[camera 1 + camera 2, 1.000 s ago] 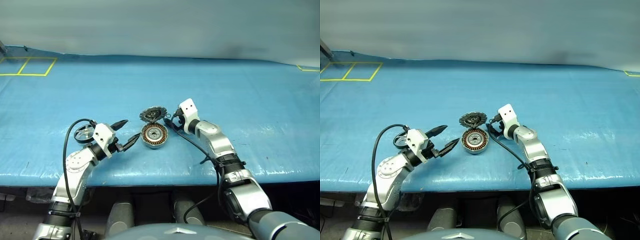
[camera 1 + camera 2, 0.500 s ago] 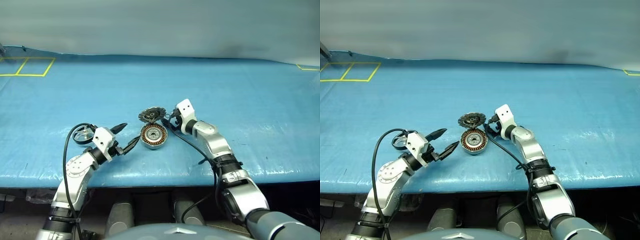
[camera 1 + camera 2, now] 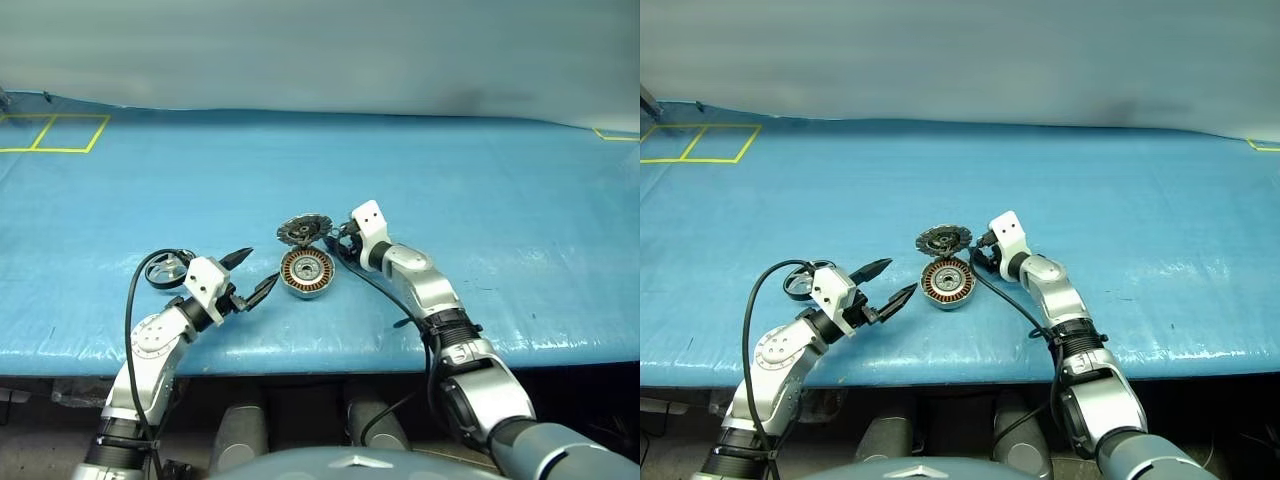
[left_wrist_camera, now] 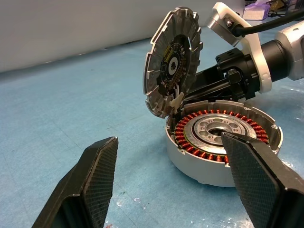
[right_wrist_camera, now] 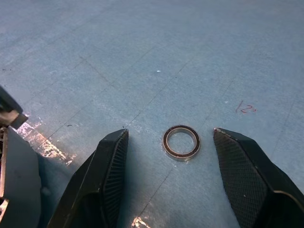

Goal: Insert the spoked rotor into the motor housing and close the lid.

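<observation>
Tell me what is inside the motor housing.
The motor housing holds a copper-coloured winding ring around a silver central bearing. No spoked rotor sits inside. The left end effector's finger covers its near edge.

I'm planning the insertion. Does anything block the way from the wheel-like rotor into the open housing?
Nothing lies in the housing. Its lid stands raised at the far rim, leaving the copper windings uncovered. Between the housing and the rotor sits the left gripper, its fingers open; nothing else visible is in the way.
</observation>
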{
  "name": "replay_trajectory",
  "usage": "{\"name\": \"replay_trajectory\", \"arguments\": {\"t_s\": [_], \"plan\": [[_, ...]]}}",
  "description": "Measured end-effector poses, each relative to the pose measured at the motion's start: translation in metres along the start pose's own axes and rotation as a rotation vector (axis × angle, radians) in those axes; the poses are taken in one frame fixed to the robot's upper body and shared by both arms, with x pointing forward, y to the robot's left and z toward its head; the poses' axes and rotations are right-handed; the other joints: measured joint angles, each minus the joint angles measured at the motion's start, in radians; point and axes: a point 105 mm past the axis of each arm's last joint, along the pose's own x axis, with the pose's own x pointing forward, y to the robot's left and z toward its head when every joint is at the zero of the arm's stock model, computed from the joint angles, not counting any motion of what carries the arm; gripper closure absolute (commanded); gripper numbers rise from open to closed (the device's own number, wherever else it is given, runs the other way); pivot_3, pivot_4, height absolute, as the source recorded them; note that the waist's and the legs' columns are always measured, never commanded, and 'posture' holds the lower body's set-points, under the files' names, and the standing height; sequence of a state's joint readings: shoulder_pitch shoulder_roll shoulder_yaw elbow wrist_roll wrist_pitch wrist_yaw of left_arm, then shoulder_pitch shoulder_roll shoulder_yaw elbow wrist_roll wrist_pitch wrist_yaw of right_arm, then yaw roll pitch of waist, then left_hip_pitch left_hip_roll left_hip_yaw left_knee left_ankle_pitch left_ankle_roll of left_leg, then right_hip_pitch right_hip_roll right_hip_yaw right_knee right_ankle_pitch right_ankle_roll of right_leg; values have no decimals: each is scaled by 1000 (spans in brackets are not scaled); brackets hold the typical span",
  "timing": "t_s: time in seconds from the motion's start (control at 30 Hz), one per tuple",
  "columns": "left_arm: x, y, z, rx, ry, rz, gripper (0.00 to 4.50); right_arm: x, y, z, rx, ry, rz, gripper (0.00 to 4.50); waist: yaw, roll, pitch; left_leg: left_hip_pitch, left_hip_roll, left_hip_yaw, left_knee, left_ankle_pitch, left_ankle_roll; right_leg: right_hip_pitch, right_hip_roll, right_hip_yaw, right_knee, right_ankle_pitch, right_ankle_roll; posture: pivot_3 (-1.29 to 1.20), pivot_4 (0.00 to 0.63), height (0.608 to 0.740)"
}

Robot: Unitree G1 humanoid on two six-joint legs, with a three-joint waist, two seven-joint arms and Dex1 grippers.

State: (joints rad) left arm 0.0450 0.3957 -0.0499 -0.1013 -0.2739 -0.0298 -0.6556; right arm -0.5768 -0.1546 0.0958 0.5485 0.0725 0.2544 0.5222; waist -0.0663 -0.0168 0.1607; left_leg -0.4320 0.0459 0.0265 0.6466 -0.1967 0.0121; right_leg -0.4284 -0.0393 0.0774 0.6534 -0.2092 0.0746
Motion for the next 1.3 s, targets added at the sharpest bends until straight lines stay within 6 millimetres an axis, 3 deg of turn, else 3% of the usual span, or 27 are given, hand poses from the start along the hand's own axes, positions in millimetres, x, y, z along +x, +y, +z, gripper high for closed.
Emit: {"name": "replay_trajectory", "arguments": {"t_s": [0.2, 0.37, 0.63, 0.8, 1.3], "plan": [[0, 0, -1, 5, 6, -1, 698, 4, -6, 4, 65, 14, -14, 1544, -1, 0, 0, 0, 0, 0, 0, 0, 0, 0, 0, -1, -1, 0, 0, 0, 150, 740], [0, 0, -2, 16, 14, -1, 698, 4, -11, 4, 41, 32, -37, 2770, -1, 0, 0, 0, 0, 0, -2, 0, 0, 1, 0, -1, -4, 0, 0, 0, 150, 740], [1, 0, 0, 26, 13, -3, 698, 3, -10, 0, -32, 43, -50, 2770, -1, 0, 0, 0, 0, 0, -3, 0, -1, 2, 0, -1, -6, 0, 0, 0, 150, 740], [3, 1, 2, 34, 6, -5, 698, -3, -9, -2, -51, 45, -73, 3838, 1, 0, 0, -1, 0, -1, -3, -1, -1, 2, 0, -2, -7, 0, 0, 0, 150, 740], [13, 3, 14, 69, -15, -72, 698, -43, -1, -15, -63, 62, -171, 3836, 11, 0, -1, -3, 0, -2, -3, -1, -2, 1, -1, -3, -9, 0, 0, 0, 150, 740]]}}
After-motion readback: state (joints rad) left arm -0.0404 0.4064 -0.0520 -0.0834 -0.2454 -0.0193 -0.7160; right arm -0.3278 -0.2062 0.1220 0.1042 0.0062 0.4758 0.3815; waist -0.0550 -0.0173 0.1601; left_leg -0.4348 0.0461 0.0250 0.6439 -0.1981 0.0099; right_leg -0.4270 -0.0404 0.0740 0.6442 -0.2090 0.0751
